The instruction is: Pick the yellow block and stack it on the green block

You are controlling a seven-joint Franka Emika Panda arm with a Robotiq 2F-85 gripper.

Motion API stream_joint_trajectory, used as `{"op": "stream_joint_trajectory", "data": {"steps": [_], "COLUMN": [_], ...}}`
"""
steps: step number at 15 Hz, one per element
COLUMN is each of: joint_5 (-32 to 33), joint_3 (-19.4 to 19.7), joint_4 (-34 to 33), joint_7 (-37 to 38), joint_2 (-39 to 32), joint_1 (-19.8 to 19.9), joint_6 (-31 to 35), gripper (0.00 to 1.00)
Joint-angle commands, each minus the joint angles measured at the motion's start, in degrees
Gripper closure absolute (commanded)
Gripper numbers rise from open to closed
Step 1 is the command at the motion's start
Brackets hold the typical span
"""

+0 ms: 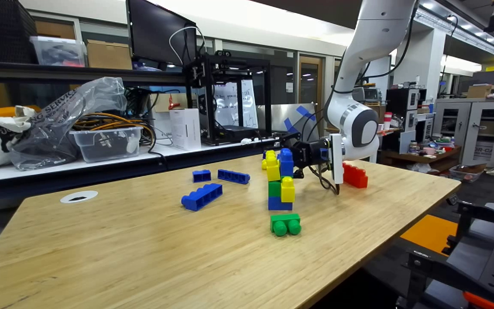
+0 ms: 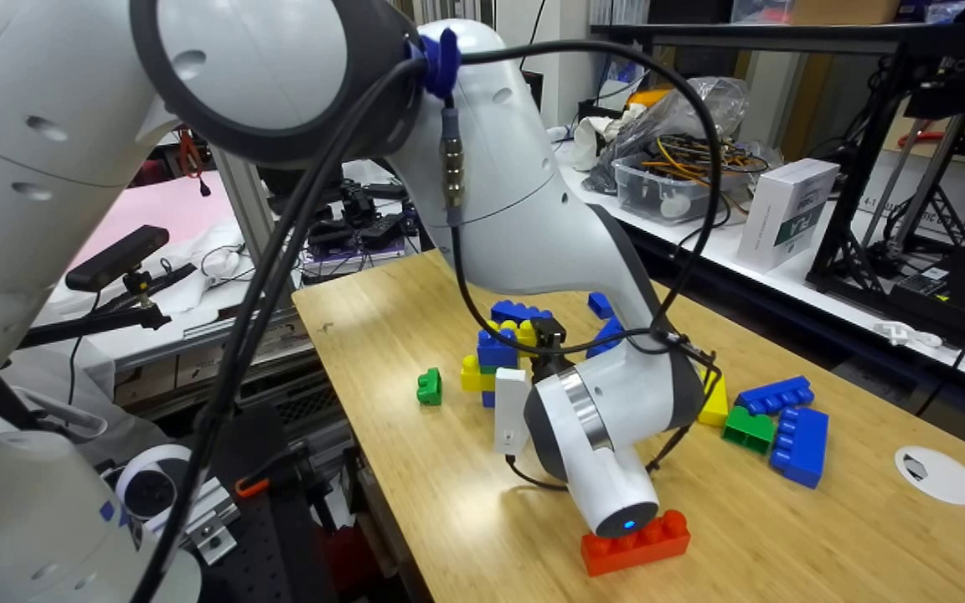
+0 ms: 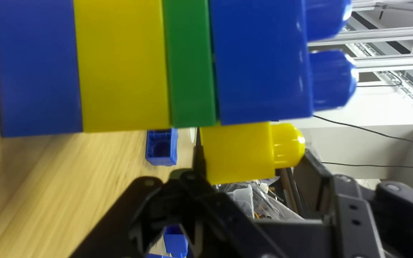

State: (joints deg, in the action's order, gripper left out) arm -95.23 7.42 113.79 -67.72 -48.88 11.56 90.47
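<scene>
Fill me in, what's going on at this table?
The Robotiq gripper has its fingers around the upper yellow block, one by its underside, the other by its stud. In the wrist view that block appears beside the top blue block of the stack. Whether it is firmly gripped, or seated on the stack's green block, I can't tell. A red block lies apart on the wooden table.

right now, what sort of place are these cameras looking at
Probably a robotics lab or workshop: there is a white robot arm, what looks like a 3D printer, and a clear bin with cables heaped by it.
</scene>
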Motion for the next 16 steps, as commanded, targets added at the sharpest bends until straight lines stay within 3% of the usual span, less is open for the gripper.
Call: {"op": "stream_joint_trajectory", "data": {"steps": [1, 14, 15, 16], "joint_5": [-0.46, 0.33, 0.33, 0.46], "joint_3": [0.89, 1.58, 1.6, 1.7], "joint_4": [-1.7, -3.01, -2.98, -2.9], "joint_7": [-2.08, -2.91, -3.03, -3.29], "joint_2": [-1.81, -2.56, -2.5, -2.4], "joint_1": [-0.48, -1.0, -1.02, -1.12], "joint_6": [-0.61, -0.1, -0.08, 0.15], "gripper": [0.62, 0.62, 0.12, 0.1]}}
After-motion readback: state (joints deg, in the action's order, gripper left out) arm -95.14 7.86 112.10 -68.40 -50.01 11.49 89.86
